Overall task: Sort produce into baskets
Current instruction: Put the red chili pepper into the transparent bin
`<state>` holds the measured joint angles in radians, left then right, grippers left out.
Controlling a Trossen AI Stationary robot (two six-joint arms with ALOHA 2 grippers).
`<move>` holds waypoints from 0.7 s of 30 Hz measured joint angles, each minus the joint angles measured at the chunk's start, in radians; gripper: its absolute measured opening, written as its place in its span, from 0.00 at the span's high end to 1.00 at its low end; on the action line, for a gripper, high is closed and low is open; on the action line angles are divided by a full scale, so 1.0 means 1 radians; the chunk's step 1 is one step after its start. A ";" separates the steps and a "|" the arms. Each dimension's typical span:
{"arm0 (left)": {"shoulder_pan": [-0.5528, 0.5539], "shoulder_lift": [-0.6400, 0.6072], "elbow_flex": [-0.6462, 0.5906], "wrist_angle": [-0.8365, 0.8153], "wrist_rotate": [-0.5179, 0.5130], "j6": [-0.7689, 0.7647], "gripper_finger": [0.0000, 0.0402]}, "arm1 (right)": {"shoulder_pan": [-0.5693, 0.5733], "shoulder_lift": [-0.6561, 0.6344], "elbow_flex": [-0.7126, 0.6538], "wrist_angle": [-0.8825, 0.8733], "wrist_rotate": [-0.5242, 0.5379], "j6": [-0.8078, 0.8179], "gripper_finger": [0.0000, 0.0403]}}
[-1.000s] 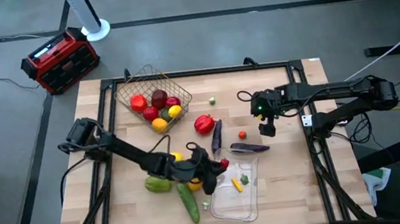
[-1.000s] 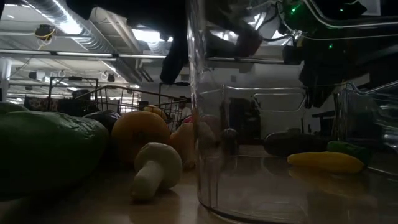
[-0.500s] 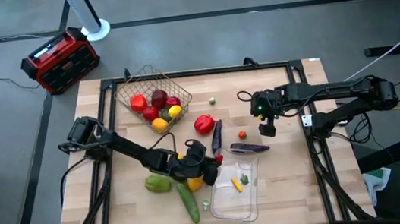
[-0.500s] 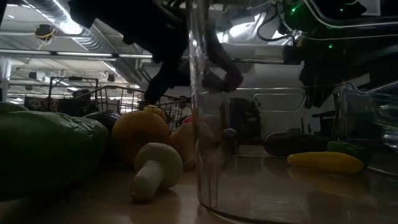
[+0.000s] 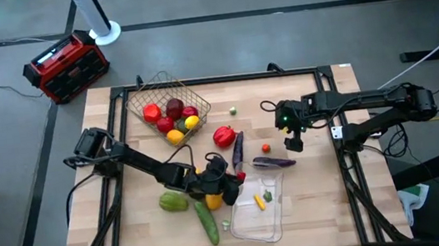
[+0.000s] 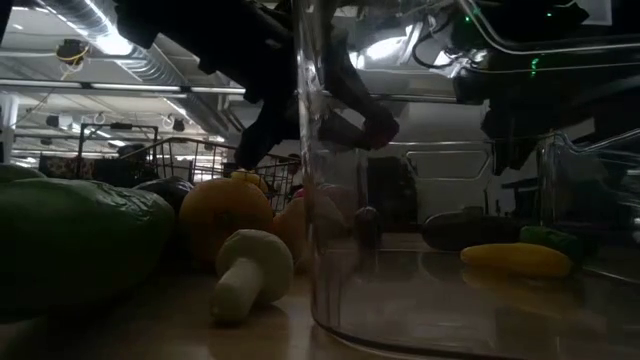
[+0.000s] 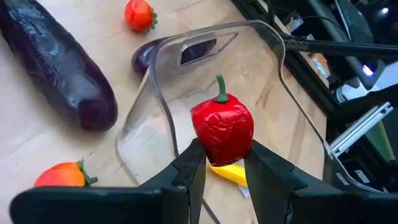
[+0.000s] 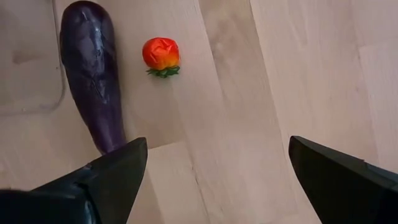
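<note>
My left gripper (image 5: pixel 235 181) is shut on a small red pepper (image 7: pixel 222 127) and hovers at the left far corner of the clear plastic tray (image 5: pixel 276 227). In the tray lie a yellow piece (image 5: pixel 259 203) and a green piece (image 5: pixel 268 196). The wire-mesh basket (image 5: pixel 142 96) at the far left holds several round fruits. My right gripper (image 5: pixel 292 137) hangs open over the table's right half, above a small tomato (image 8: pixel 161 55) and a purple eggplant (image 8: pixel 93 74). Both lie on the wood. My left gripper pinches the small pepper's lower body (image 7: pixel 217 149) between its two fingers (image 7: pixel 189 168), one on each side. The fingers slant down from the table's left. The pepper sits lifted clear, stem end (image 7: pixel 220 87) pointing away from the fingers, over the tray's rim (image 7: pixel 163 118).
Near the left arm lie a green squash (image 5: pixel 173 202), a cucumber (image 5: pixel 207 223), an orange-yellow fruit (image 5: pixel 212 200) and a mushroom (image 6: pixel 245 275). A big red pepper (image 5: pixel 223 136) and a second eggplant (image 5: pixel 238 148) lie mid-table. A red-and-black box (image 5: pixel 64 66) stands on the floor.
My left gripper has come down with the small red pepper toward the tray's rim and has rolled a little at the wrist, still shut on it. In the last half second it has kept nearly still.
</note>
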<state>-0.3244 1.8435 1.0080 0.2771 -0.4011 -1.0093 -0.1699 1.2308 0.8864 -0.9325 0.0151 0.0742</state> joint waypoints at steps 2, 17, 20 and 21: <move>0.000 0.000 0.000 0.000 0.000 0.003 0.75 | 0.000 0.000 0.000 0.000 0.000 0.000 0.04; -0.002 0.000 0.000 -0.004 0.029 0.015 0.75 | 0.000 0.000 0.000 0.000 0.000 -0.001 0.04; -0.003 0.000 0.000 -0.004 0.030 0.012 0.75 | 0.000 0.000 0.000 0.000 0.000 -0.001 0.04; -0.003 0.000 0.000 -0.004 0.030 0.010 0.75 | 0.000 0.000 0.000 0.000 0.000 -0.001 0.04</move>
<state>-0.3271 1.8435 1.0080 0.2729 -0.3708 -0.9991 -0.1703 1.2308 0.8864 -0.9325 0.0151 0.0734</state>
